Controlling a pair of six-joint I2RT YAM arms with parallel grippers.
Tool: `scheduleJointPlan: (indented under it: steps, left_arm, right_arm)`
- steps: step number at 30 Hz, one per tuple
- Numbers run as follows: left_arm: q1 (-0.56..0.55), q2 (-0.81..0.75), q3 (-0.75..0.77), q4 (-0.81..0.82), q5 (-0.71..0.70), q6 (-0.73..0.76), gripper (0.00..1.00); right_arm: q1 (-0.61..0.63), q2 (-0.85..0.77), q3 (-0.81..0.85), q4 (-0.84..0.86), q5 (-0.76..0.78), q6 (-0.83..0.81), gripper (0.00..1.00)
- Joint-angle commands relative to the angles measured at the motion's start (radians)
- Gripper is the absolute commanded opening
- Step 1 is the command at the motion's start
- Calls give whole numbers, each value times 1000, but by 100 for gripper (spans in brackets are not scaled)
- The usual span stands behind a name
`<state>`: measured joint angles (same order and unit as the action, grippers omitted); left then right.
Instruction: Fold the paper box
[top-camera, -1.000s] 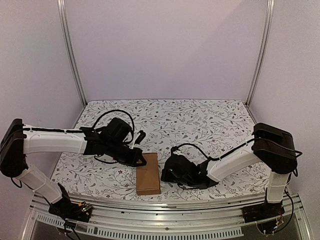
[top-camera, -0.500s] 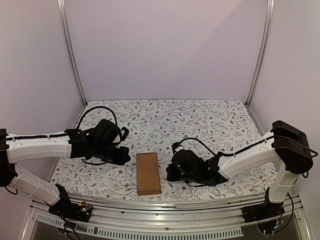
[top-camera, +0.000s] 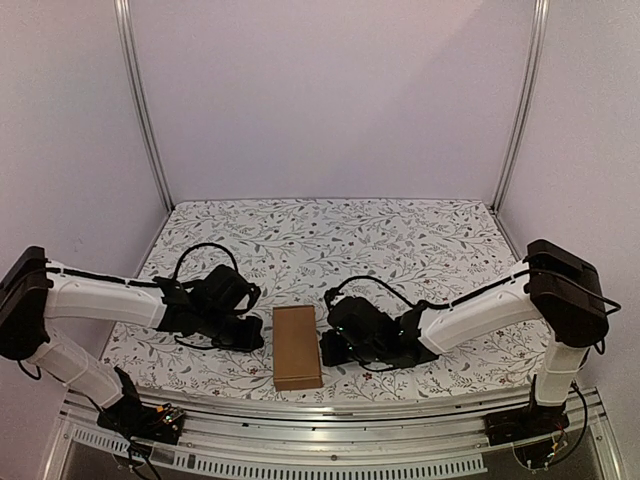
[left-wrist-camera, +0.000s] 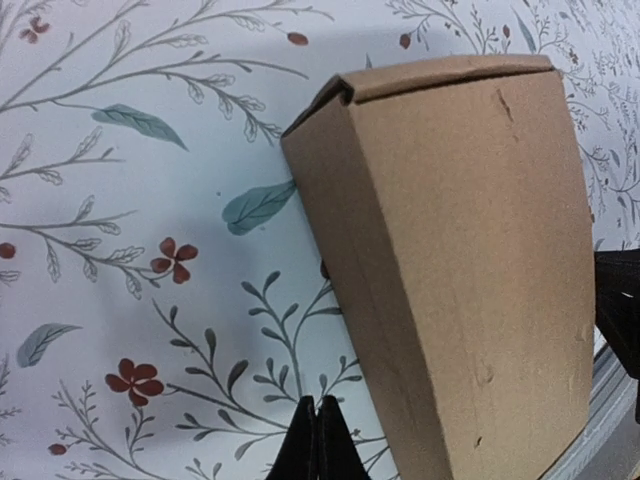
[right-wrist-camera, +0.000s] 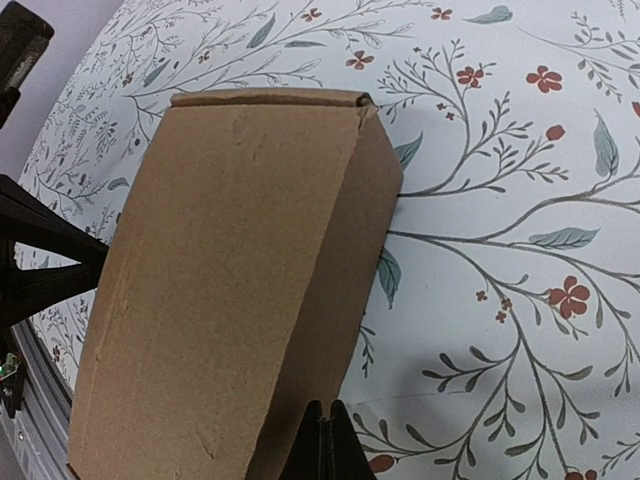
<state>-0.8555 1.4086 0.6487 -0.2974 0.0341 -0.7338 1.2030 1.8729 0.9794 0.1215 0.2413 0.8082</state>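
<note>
Floral table (top-camera: 420, 240): paper box (top-camera: 296, 346) between left gripper (left-wrist-camera: 317, 437), right gripper (right-wrist-camera: 322, 442), both closed.

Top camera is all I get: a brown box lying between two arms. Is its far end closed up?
Observer: Yes. The left wrist view shows the paper box with its far end flap folded shut, and a small gap at one corner.
Operator: Are those pincers open?
Observer: No. The left gripper is shut. It sits beside the box's long side, with flowered cloth showing between them.
Operator: And the other one?
Observer: The right gripper is shut too. In the right wrist view its tip lies against the opposite long side, but I cannot tell if it really touches.
</note>
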Motion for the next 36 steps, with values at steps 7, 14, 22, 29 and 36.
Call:
scheduleJointPlan:
  steps: [7,14,22,29,36]
  left_arm:
    - [1,170,82,156,92,23,0]
    - [2,280,223,136,109,68,0]
    - [59,428,402,130,139,137,0]
    - [121,558,575,94,197,164,0]
    - [149,571,637,4,119,185,0]
  right_arm:
    - [-37,48,53,-31,-22,-18,0]
    - [-101,69,65,-30,-66,-13,0]
    - [-205,60,70,-31,-102,-47,0]
    - [-301,60,86,-43,-153,-84,0]
    - [-355,55,96,-69,-164,-120,0]
